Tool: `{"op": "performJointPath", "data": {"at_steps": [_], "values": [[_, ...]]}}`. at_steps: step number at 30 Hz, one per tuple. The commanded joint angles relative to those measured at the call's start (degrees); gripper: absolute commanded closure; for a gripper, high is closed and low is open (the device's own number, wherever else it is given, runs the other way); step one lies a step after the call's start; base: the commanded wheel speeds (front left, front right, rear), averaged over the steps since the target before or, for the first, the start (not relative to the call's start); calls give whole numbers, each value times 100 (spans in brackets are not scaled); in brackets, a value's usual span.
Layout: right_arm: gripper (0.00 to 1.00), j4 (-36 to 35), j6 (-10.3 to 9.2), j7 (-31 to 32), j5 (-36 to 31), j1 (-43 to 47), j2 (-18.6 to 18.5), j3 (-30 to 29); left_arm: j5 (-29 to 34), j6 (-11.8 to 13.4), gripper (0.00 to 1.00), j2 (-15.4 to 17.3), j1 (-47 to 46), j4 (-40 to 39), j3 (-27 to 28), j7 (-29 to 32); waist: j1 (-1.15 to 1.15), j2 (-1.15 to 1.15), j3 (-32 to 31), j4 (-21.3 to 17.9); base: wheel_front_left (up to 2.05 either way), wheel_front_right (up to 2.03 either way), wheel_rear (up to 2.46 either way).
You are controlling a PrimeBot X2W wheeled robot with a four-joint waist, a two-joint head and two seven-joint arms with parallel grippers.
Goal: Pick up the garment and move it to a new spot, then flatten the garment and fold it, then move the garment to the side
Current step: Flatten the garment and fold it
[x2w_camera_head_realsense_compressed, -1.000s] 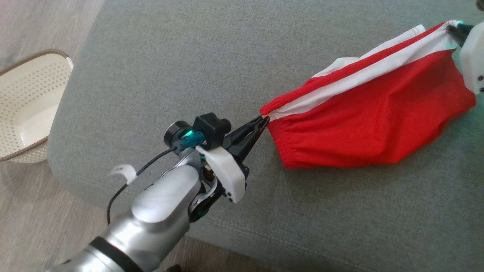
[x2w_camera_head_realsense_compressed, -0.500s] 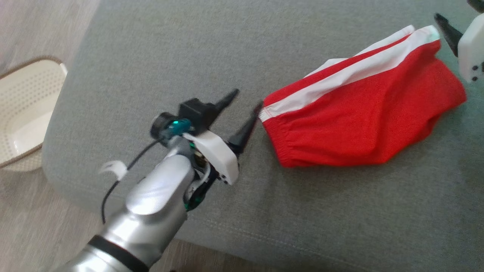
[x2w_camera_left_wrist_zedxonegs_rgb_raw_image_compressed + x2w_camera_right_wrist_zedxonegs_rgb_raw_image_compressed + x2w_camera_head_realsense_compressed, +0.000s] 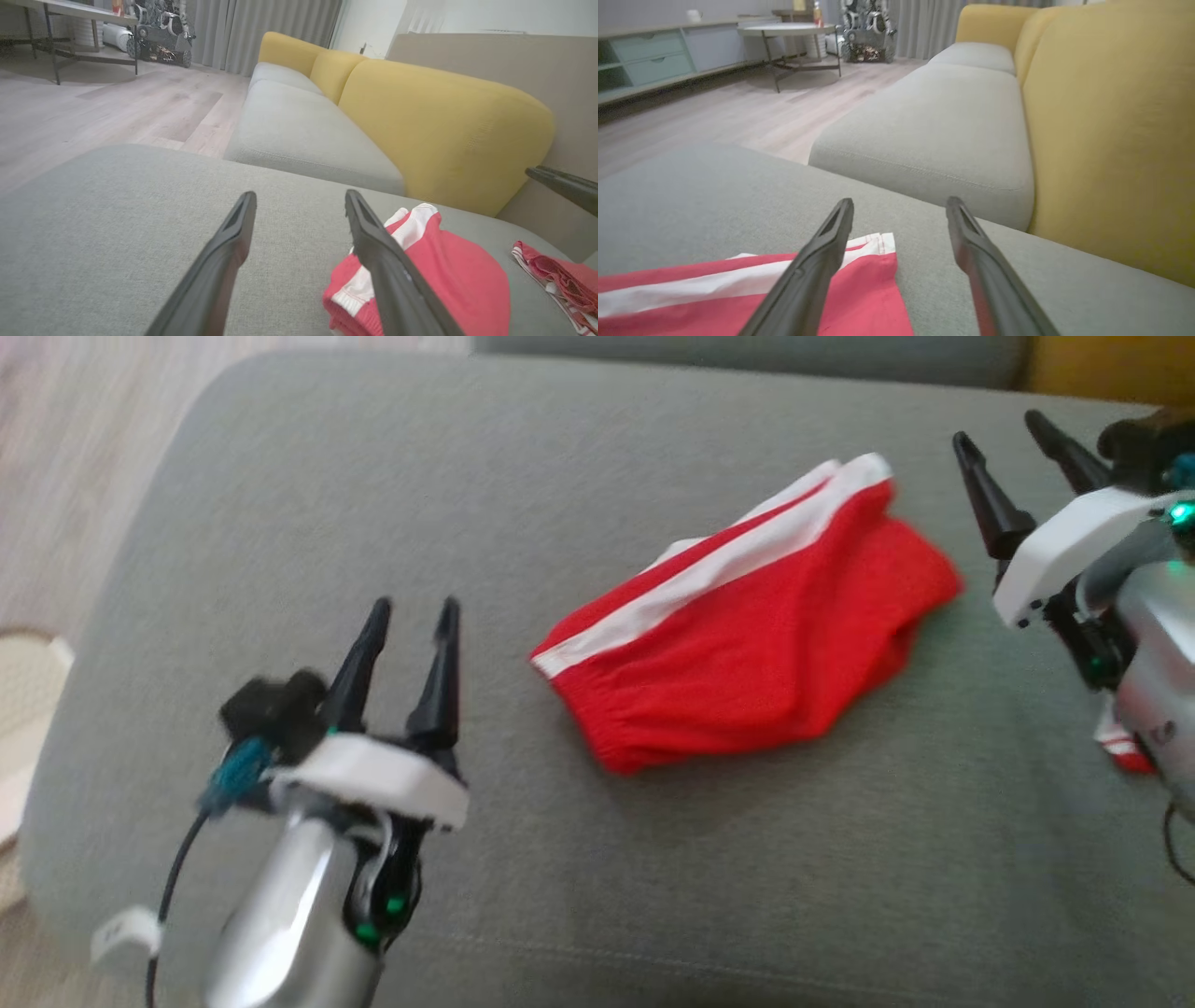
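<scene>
Head view: grey seat cushion (image 3: 280, 476) takes up most of the frame, and the yellow backrest (image 3: 1102, 369) is just a sliver at upper right, cut off. Left wrist view adds the full backrest (image 3: 444, 130), a second grey seat (image 3: 299, 126) and wood floor (image 3: 93, 107). Right wrist view adds a table (image 3: 789, 30) and shelving at upper left, blurry.

Garment (image 3: 747, 625), red with white stripes, lies loosely folded on the cushion at frame centre, between both grippers and touching neither. Left wrist view has it (image 3: 448, 270) at lower right, partly behind a finger. Right wrist view has it (image 3: 738, 289) at lower left, cut by the bottom edge.

Left gripper (image 3: 415, 607) is at lower left, fingers spread wide, nothing held, same in its wrist view (image 3: 300, 196). Right gripper (image 3: 999, 429) is at upper right, also wide and empty (image 3: 900, 201).

Second red-white cloth (image 3: 556, 275) is at the right edge of the left wrist view, cut off. A red-white scrap (image 3: 1120, 751) sits under the right arm in the head view, mostly hidden; can't tell if it's the same cloth. Pale basket (image 3: 23, 700) is at the left edge, blurred and cut off.
</scene>
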Motion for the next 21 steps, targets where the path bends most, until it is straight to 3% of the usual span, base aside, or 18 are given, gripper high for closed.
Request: {"op": "performJointPath", "data": {"at_steps": [1,8,14,21], "values": [[0,-169,-4,-77,-131,102,26,-228,174,-9,0,16,51,-324,384,-70,0,0,-386,-424,0,0,0],[0,-1307,-4,-82,-1504,1327,45,-2178,614,-177,0,-203,908,-737,998,-70,0,0,-733,-889,0,0,0],[0,-2507,-4,-83,-3016,2857,455,-4016,884,-228,0,-260,1380,-971,1300,-70,0,0,-830,-1169,0,0,0],[0,-3517,-4,-84,-4099,3981,1049,-5127,977,-133,0,-266,1584,-1138,1262,-70,0,0,-834,-1280,0,0,0]]}}
